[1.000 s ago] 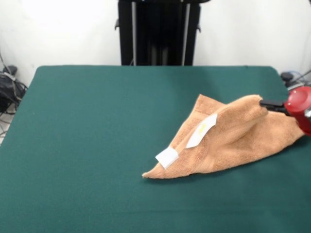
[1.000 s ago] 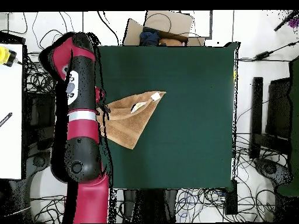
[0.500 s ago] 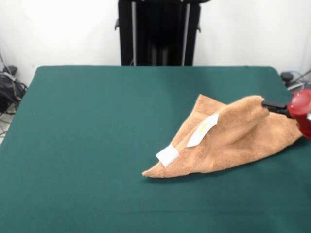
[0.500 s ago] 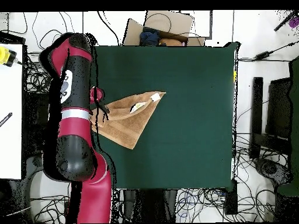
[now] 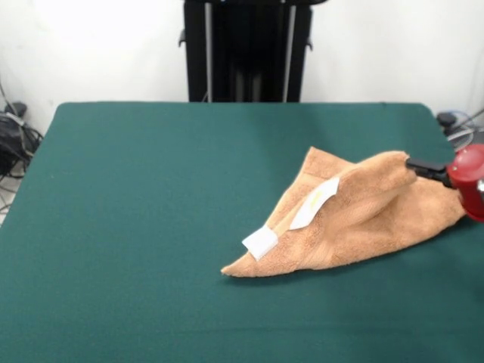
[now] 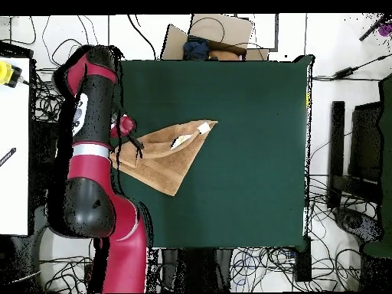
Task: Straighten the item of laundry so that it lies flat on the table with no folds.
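Note:
The item of laundry (image 5: pixel 363 219), an orange-tan towel, lies crumpled and folded over itself at the right side of the green table (image 5: pixel 151 189). Two white tags (image 5: pixel 260 244) show on its near-left slope. One end rises into a ridge that my gripper (image 5: pixel 412 163) pinches; the gripper is shut on it at the picture's right edge. From overhead, the towel (image 6: pixel 168 157) forms a rough triangle at the table's (image 6: pixel 245 115) left edge. There the gripper (image 6: pixel 138 144) sits under the red arm, which hides part of the cloth.
Cables (image 5: pixel 11 140) lie off the table's left side in the front view. Overhead, a cardboard box (image 6: pixel 207 38) sits beyond the table's top edge and a white surface (image 6: pixel 14 153) stands at the far left. The held end is close to the table's edge.
The arm has drawn slightly outward toward the table's edge with the towel's raised end in its grip. The rest of the towel has barely shifted.

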Motion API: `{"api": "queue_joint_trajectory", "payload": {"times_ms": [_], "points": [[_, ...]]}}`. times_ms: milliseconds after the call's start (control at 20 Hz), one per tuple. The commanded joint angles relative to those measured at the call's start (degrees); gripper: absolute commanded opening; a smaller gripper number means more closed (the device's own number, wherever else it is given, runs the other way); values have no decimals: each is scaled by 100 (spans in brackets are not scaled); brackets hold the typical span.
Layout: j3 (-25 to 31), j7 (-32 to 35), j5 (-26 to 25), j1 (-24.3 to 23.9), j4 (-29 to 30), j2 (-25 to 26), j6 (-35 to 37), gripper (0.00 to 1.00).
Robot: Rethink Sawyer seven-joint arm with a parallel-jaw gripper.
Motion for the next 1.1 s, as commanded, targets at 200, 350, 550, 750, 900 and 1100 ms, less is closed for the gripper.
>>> {"api": "queue_joint_trajectory", "payload": {"times_ms": [200,350,550,750,900,1100], "points": [[-1340,566,269,60,497,-223,-1241,0],[-1453,785,326,110,567,-235,-1398,0],[-1532,980,417,149,650,-220,-1591,0],[-1639,973,588,135,697,-225,-1559,0],[-1723,935,669,123,729,-247,-1543,0],[-1803,851,751,114,762,-258,-1557,0]]}}
